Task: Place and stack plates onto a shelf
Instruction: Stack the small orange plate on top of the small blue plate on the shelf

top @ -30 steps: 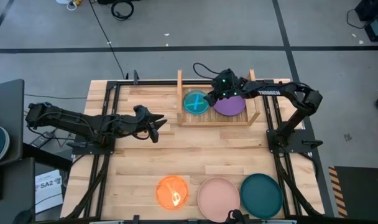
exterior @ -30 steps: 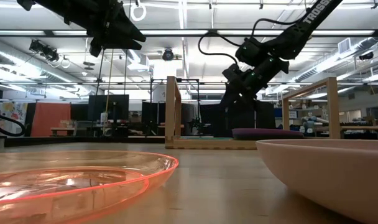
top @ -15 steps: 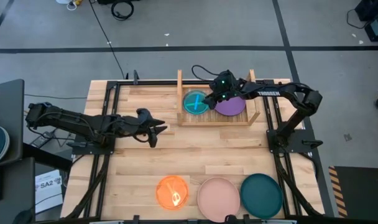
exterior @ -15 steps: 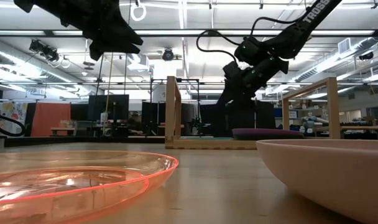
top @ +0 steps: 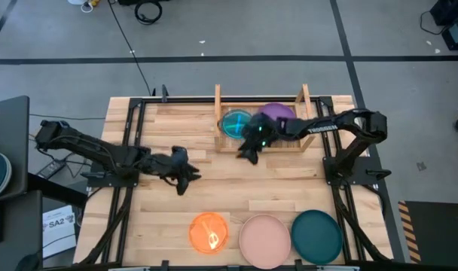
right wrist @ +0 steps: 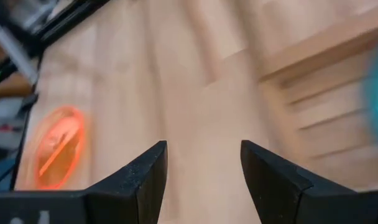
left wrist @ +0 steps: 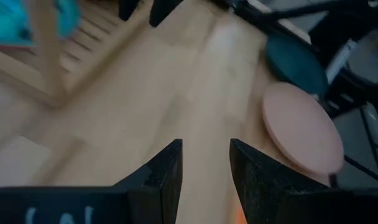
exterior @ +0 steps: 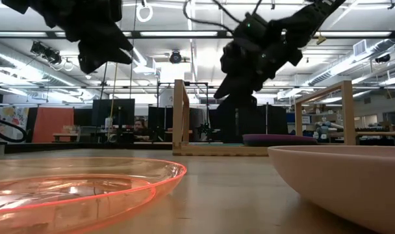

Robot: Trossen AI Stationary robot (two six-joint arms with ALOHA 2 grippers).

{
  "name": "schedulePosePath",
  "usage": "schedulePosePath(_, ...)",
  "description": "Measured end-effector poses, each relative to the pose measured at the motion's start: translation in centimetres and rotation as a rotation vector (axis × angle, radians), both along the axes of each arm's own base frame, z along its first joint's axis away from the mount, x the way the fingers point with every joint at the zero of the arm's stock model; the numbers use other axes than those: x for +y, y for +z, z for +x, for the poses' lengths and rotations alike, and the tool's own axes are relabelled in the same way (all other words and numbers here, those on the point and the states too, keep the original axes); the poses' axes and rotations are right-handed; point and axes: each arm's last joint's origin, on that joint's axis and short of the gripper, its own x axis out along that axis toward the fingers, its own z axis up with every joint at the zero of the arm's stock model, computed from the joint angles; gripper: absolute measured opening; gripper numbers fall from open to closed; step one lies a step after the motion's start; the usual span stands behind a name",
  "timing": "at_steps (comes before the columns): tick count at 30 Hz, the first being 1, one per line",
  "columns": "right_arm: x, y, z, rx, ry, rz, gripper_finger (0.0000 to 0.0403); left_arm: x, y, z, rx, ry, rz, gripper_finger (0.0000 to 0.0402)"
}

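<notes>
Tabletop: plates [top: 265, 239] far from fingers [right wrist: 145, 180]

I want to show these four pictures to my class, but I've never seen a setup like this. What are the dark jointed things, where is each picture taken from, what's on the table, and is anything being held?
They are two robot arms, each ending in a two-fingered pincer. One picture looks straight down, one looks level across the tabletop, and two come from cameras on the arms' wrists. The wooden shelf already holds a blue plate and a purple plate. Along the near edge lie an orange plate, a pink plate and a teal plate. The left pincer and the right pincer both stand open over bare table, holding nothing.
</notes>
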Motion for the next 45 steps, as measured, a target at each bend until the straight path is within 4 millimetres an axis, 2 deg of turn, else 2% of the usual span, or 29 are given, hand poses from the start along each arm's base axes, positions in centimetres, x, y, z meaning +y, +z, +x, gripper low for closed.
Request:
schedulePosePath(6, 5.9, -0.1, 1.0, 0.028, 0.066, 0.001, 0.0208, -2.8, -2.0, 0.4, 0.095, -0.067, -0.042, 0.0139)
schedulePosePath(12, 11.1, -0.1, 0.9, 0.046, 0.095, -0.032, 0.0208, -5.3, -4.1, 0.5, 0.191, -0.099, -0.087, 0.0139)
schedulePosePath(21, 16.2, -0.1, 0.0, 0.049, 0.091, -0.052, 0.021, -8.8, -7.0, 0.6, 0.262, -0.13, -0.155, 0.0139)
schedulePosePath(31, 18.4, 0.2, -0.3, -0.003, 0.106, -0.073, 0.021, -10.8, -9.8, 0.8, 0.323, -0.11, -0.206, 0.0139)
schedulePosePath(37, 18.5, 0.3, -0.3, -0.009, 0.109, -0.072, 0.021, -11.6, -11.2, 0.9, 0.341, -0.089, -0.245, 0.0139)
schedulePosePath(45, 18.5, 0.3, -0.3, -0.01, 0.11, -0.073, 0.021, -12.2, -12.0, 1.6, 0.296, -0.104, -0.285, 0.0138)
